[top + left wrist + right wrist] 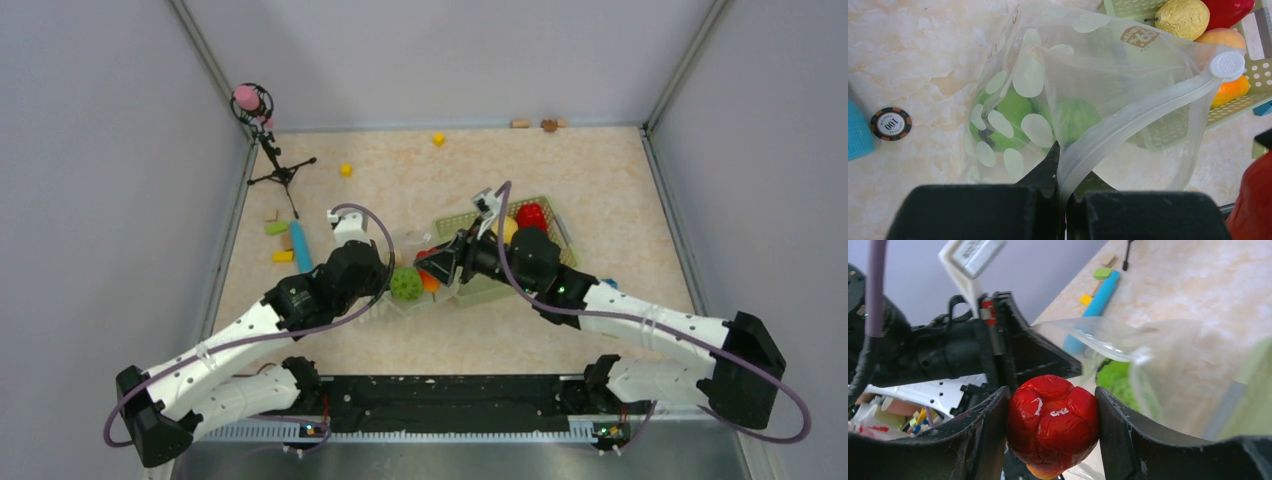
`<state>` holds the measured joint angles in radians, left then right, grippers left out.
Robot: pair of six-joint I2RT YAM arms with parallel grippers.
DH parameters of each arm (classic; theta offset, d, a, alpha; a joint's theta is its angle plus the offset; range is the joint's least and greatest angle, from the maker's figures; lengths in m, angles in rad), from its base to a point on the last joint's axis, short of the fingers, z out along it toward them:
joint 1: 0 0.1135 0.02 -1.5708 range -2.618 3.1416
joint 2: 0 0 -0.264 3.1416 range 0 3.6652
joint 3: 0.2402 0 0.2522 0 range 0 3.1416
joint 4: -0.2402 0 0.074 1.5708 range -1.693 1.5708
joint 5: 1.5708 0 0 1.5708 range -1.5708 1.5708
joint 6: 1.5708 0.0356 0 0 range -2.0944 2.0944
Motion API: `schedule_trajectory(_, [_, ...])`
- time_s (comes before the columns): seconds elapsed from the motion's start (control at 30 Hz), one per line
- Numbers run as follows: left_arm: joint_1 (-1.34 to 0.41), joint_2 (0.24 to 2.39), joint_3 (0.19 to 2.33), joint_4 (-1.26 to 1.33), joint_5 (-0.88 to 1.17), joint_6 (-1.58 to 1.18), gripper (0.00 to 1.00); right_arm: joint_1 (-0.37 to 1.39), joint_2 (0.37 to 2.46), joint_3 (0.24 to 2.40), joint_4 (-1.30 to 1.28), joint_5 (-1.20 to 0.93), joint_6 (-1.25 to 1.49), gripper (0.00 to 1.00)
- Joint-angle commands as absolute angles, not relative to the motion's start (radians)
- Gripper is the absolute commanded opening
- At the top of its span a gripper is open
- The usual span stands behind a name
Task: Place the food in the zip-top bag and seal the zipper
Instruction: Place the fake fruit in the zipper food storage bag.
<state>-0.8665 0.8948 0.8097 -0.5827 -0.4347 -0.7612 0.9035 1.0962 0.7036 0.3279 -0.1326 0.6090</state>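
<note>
A: Bag position, please?

B: The zip-top bag (1088,75) lies in the middle of the desk (923,60), just beside the left side of the green basket (1260,67). Green food pieces (1013,112) are already inside (seen through the dotted film).

A: And the left jaws?

B: Pressed together on the zipper (1138,117), at its left end. From there the strip rises toward a white round cap (1228,65) at its right end, by the basket.

A: The right jaws?

B: Clamped on a red wrinkled toy fruit (1058,435), one finger at each side. It is held just beside the mouth of the bag, outside the film.

A: What is in the basket?

B: A yellow piece (1184,18), a red one (1225,10), a peach (1226,37) and an orange one (1230,90). A poker chip (891,123) lies on the desk, left of the bag.
</note>
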Motion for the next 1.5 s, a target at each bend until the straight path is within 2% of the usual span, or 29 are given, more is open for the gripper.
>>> schedule_trajectory(0.0, [-0.871,0.886,0.825,-0.542,-0.443,-0.767,0.00,1.004,1.184,0.831,0.313,-0.048,0.495,0.21])
schedule_trajectory(0.3, [-0.871,0.870,0.818,-0.532,-0.422,-0.768,0.00,1.086,1.370,0.909,0.346,0.327,0.482,0.23])
schedule_trajectory(0.53, [-0.871,0.834,0.796,-0.489,-0.358,-0.756,0.00,1.156,1.448,0.781,0.782,0.556,0.380,0.22])
schedule_trajectory(0.77, [-0.871,0.824,0.792,-0.488,-0.364,-0.755,0.00,1.206,1.581,0.774,1.125,0.787,0.326,0.27])
schedule_trajectory(0.83, [-0.872,0.824,0.792,-0.488,-0.362,-0.756,0.00,1.210,1.609,0.783,1.156,0.801,0.313,0.33])
schedule_trajectory(0.87, [-0.871,0.824,0.792,-0.487,-0.358,-0.755,0.00,1.212,1.619,0.793,1.155,0.809,0.309,0.41])
schedule_trajectory(1.03, [-0.871,0.818,0.788,-0.482,-0.351,-0.763,0.00,1.216,1.657,0.831,1.114,0.809,0.302,0.61])
schedule_trajectory(1.17, [-0.871,0.811,0.784,-0.483,-0.357,-0.768,0.00,1.221,1.660,0.845,1.083,0.807,0.307,0.72])
schedule_trajectory(1.27, [-0.871,0.801,0.782,-0.488,-0.373,-0.775,0.00,1.224,1.648,0.865,1.024,0.776,0.314,0.84])
schedule_trajectory(1.47, [-0.871,0.781,0.778,-0.497,-0.405,-0.786,0.00,1.223,1.609,0.902,0.872,0.654,0.318,0.86])
